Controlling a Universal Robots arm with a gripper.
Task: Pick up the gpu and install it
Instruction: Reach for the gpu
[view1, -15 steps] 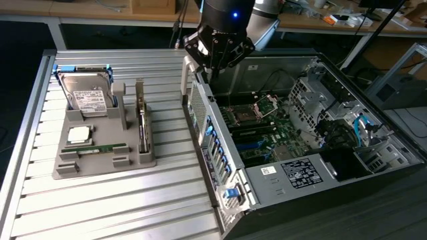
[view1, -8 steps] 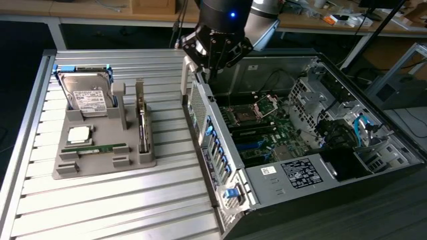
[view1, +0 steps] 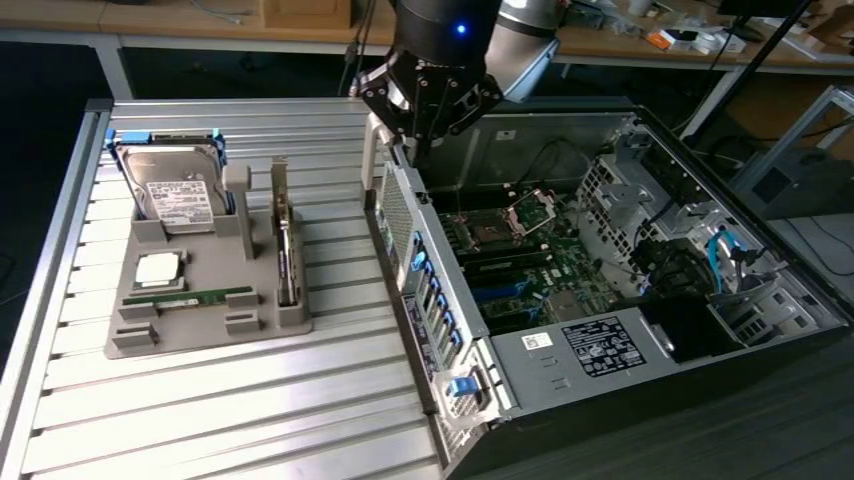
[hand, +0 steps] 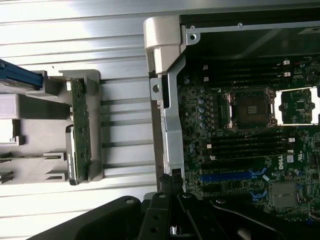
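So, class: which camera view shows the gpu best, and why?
The wrist view: the gpu lies close, its whole long edge visible in the grey holder. The exterior view shows the gpu as a thin upright blade, further off.

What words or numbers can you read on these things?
None can be read for sure.
White label on the hard drive: print too small.
Black sticker in the computer case: print too small.
White marks on the motherboard: too blurred.
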